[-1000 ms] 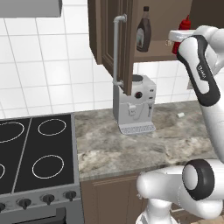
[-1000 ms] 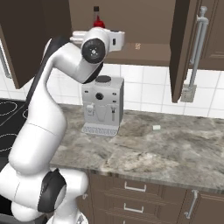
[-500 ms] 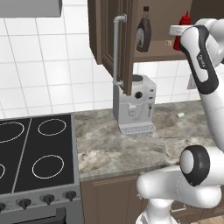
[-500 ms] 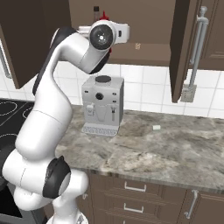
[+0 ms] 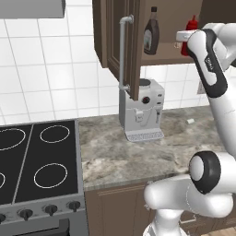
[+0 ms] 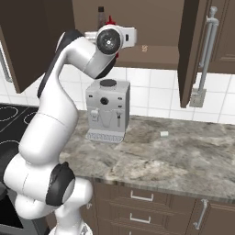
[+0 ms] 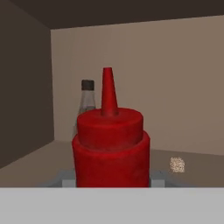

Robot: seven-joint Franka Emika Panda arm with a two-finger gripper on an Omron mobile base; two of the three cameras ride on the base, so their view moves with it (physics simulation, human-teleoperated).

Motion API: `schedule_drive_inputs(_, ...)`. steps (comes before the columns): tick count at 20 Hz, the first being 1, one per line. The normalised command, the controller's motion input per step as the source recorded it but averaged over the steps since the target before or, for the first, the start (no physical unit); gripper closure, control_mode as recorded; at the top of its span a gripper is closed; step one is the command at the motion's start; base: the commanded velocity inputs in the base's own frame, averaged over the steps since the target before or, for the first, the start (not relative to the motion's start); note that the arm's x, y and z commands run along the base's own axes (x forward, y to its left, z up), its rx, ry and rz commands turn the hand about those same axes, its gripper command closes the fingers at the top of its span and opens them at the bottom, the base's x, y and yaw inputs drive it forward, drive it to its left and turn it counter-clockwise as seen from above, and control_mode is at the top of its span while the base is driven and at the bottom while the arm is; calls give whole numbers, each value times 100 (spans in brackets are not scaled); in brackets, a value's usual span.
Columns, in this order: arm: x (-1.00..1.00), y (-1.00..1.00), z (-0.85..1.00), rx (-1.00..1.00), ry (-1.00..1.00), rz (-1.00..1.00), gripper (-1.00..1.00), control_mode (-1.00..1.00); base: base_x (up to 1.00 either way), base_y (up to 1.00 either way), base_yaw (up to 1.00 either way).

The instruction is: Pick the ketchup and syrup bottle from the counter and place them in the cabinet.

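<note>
The slim red ketchup squeeze bottle [image 7: 110,148] is gripped by the fingers inside the dark wooden cabinet [image 5: 120,37]; the brown syrup bottle [image 5: 150,36], half hidden in the hand view, is seen whole at left from the left base view.

We see a glossy white arm [image 6: 50,124] of rounded, tubular links, with dark grey round joint caps [image 5: 206,173] and black bands.
</note>
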Motion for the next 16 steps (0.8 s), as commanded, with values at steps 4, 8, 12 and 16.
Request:
schedule_drive_inputs(4, 60, -1, -3, 0, 0, 0, 100, -100, 0, 0, 0)
schedule_drive_inputs(8, 57, -10, -13, 0, 0, 0, 100, -100, 0, 0, 0)
schedule_drive_inputs(12, 48, -26, -15, 0, 0, 0, 100, -100, 0, 0, 0)
schedule_drive_inputs(16, 48, -15, -11, 0, 0, 0, 100, -100, 0, 0, 0)
